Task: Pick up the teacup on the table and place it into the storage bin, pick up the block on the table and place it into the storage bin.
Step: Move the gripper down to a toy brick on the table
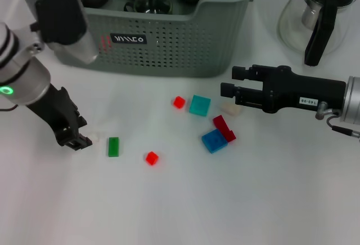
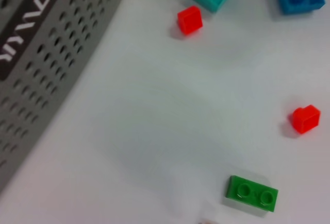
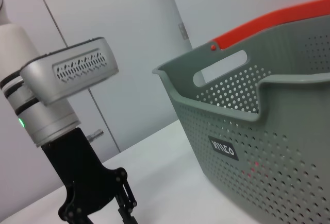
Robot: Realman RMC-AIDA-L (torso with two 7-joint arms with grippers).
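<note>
The left gripper (image 1: 77, 139) is low on the table, and its jaws are part open. A tiny pale block (image 1: 95, 136) sits just past its tips, the green block (image 1: 113, 146) a bit farther. The right gripper (image 1: 228, 89) hangs with jaws apart well above a cream block (image 1: 230, 108). The storage bin (image 1: 185, 42) stands behind both. The tiny block could easily get pushed away instead of caught.

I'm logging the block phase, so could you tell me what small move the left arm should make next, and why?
Probably close the left gripper on the small white block: its tips sit low on the table right beside that block, while the green block lies apart and the storage bin waits behind.
</note>
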